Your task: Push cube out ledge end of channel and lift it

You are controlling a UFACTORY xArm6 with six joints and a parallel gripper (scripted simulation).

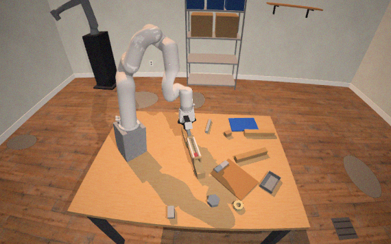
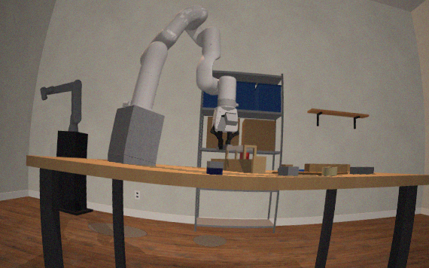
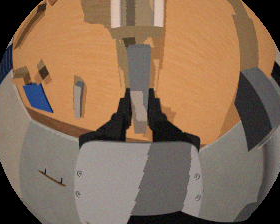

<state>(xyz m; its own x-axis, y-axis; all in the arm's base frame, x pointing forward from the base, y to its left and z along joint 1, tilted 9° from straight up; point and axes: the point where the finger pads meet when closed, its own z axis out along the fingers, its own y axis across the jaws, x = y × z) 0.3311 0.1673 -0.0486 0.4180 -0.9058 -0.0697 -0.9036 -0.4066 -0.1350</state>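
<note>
Grey bar in fingers, lengthwise along channel.

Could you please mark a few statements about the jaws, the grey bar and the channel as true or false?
1. The gripper jaws are shut on a grey bar. True.
2. The red cube lies on the open table outside the channel. False: it sits inside the channel.
3. The bar lines up with the channel's length, at its end nearer the arm. True.
4. The blue mat lies under the channel. False: it lies apart, to one side.
</note>
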